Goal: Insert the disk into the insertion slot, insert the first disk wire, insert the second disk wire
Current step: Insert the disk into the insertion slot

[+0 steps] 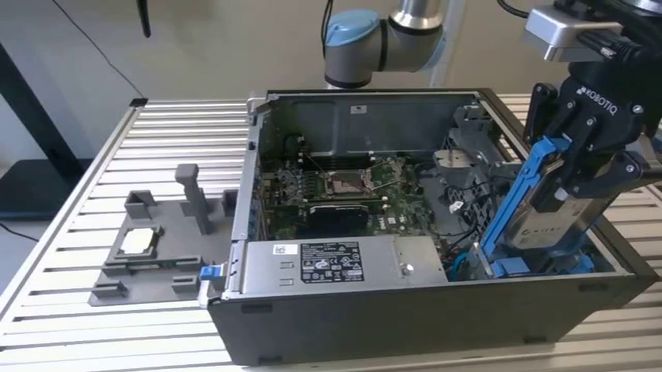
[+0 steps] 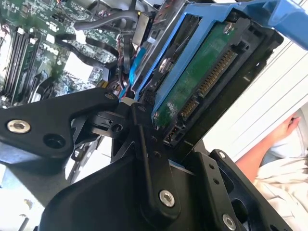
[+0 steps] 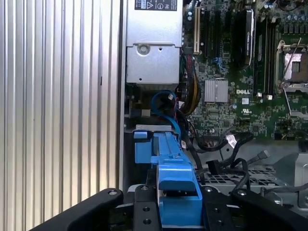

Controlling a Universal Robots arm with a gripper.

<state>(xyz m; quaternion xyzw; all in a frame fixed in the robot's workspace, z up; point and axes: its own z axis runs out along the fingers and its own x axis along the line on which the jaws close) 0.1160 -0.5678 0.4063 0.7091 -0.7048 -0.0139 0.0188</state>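
Over the near corner of the open computer case [image 1: 414, 318], at the exterior view's right, the hand [image 1: 575, 184] is pinched tight on the disk [image 1: 540, 221]. The disk is steeply tilted. Its upper end is raised toward the arm [image 1: 357, 39], and its lower end is down at the insertion slot [image 1: 522, 267], the grey bay with blue fittings just beside the grey power-supply box [image 1: 331, 263]. It is not lying flat in the bay (whether the lower edge touches the metal, cannot tell).

Second wrist view: the disk's underside [image 2: 197, 82] faces the camera, with a green circuit board and a row of connector pins inside the blue carrier rim. The black fingers [image 2: 144, 144] clamp it from both sides. A person's forearm [image 2: 269, 149] is beyond the case, over the slats.

First wrist view: the carrier's blue edge [image 3: 175, 192] sits between the finger links, with the slot [image 3: 144, 147] past it. A blue cable [image 3: 166, 103] loops between the slot and the grey box. Black cables [image 3: 226, 144] lie loose on the case floor beside the motherboard [image 3: 240, 82], their plug ends free.

The counter [image 1: 176, 132] is slatted metal. A grey fixture [image 1: 155, 252] sits on it at the exterior view's left of the case.
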